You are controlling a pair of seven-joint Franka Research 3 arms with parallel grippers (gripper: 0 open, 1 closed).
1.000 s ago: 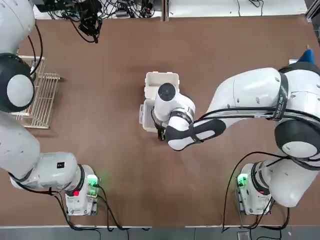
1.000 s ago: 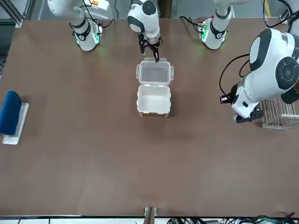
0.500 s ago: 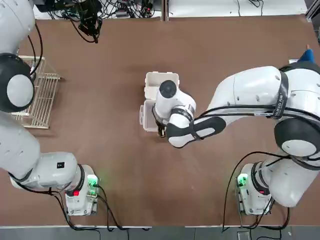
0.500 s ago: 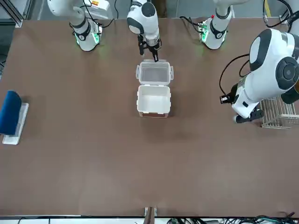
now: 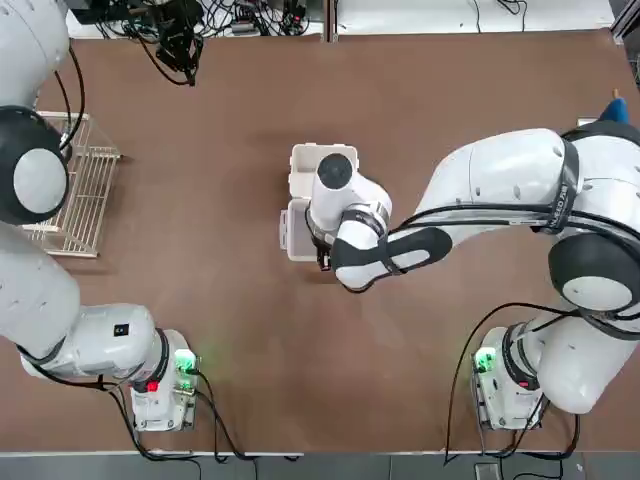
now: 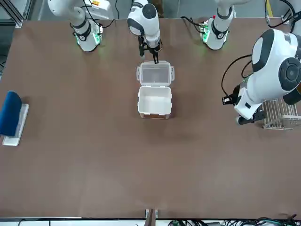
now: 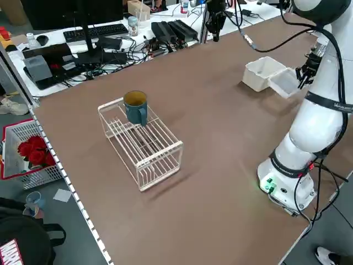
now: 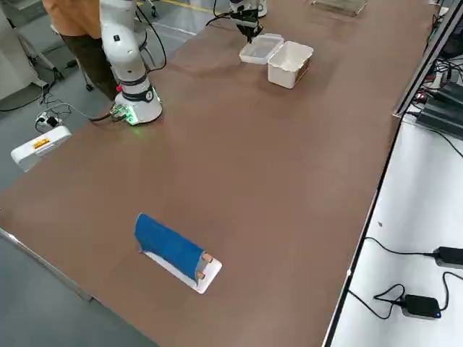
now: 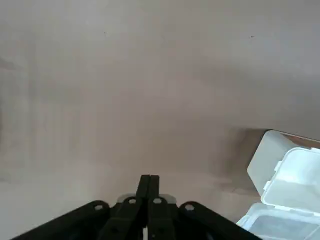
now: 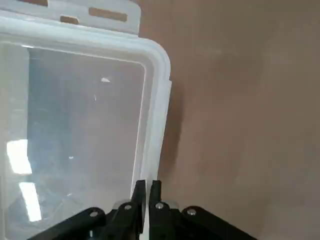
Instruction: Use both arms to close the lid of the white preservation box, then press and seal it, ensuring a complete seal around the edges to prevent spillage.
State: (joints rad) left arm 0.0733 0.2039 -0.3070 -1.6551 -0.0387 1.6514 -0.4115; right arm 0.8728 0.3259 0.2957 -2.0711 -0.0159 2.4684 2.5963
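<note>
Directions use a dial in the top view, centred on the box, with 12 o'clock pointing away from the robot bases. The brown table (image 6: 103, 160) supports all items below. The right arm (image 5: 490, 185) reaches in from between 3 and 4 o'clock, its wrist over part of the lid. The left arm (image 5: 40, 270) stands between 7 and 9 o'clock. The white wire rack (image 7: 146, 149) is at 9 o'clock, well apart from the box, with a blue-green mug (image 7: 135, 107) on it. The blue cover (image 8: 170, 246) lies over a white base (image 8: 206, 278), between 2 and 3 o'clock. The white preservation box (image 6: 155, 100) stands upright near mid-table, open. The lid (image 6: 155, 74) is joined to it, folded back flat toward 6 o'clock. The right gripper (image 10: 148, 182) is at the lid edge farthest from the box, at 6 o'clock; it is closed, gripping the rim. The left gripper (image 9: 150, 176) appears raised toward 10 o'clock, fingers closed together, nothing between them, apart from the box. The lid is not seated; the box is unsealed.
</note>
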